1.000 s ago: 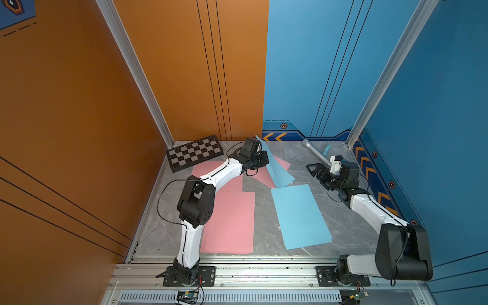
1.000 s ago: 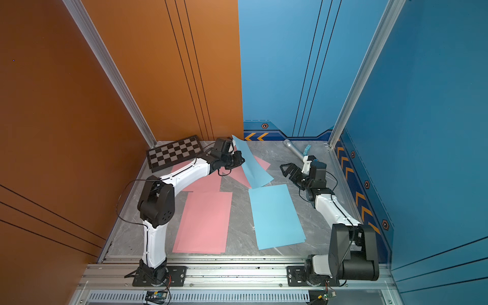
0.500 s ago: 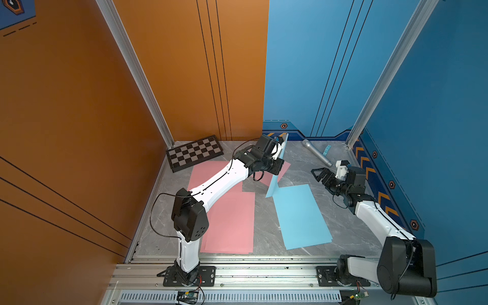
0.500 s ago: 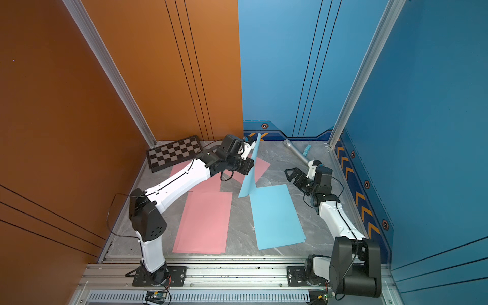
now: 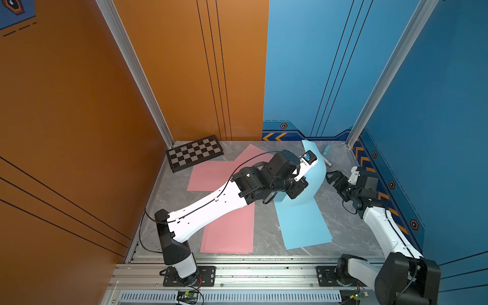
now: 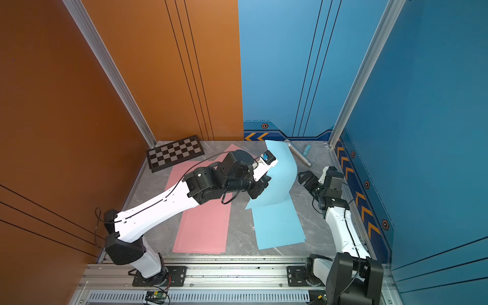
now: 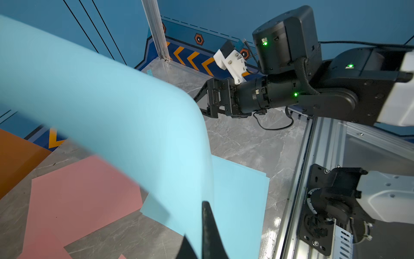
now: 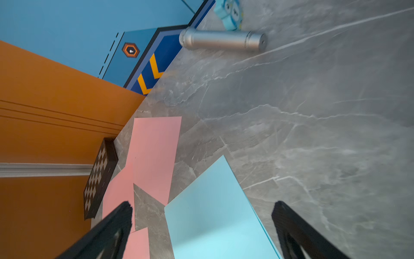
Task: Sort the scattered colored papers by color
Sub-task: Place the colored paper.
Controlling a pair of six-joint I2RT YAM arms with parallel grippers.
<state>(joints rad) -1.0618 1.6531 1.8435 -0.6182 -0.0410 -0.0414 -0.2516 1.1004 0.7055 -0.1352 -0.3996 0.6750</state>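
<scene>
My left gripper (image 5: 298, 190) (image 7: 201, 220) is shut on the edge of a light blue paper (image 5: 314, 171) (image 6: 281, 171) (image 7: 134, 123). That sheet arches up in a curve, and its lower edge rests on the far end of the flat light blue papers (image 5: 303, 224) (image 6: 277, 224). Pink papers (image 5: 229, 229) (image 6: 203, 229) lie under my left arm, and more pink papers (image 5: 211, 174) lie further back. My right gripper (image 5: 333, 179) (image 6: 305, 178) (image 8: 201, 208) stands open just right of the curved sheet, holding nothing.
A black-and-grey checkered board (image 5: 195, 153) lies at the back left corner. A silver cylinder (image 6: 298, 155) (image 8: 221, 40) and a small light-blue block (image 6: 306, 150) lie at the back right. Walls close three sides, and an aluminium rail (image 5: 237, 272) runs along the front.
My left arm has swung to the right, carrying the light blue sheet from the back centre over to the blue stack. The sheet now bows in an arc. My right gripper has drawn back a little.
</scene>
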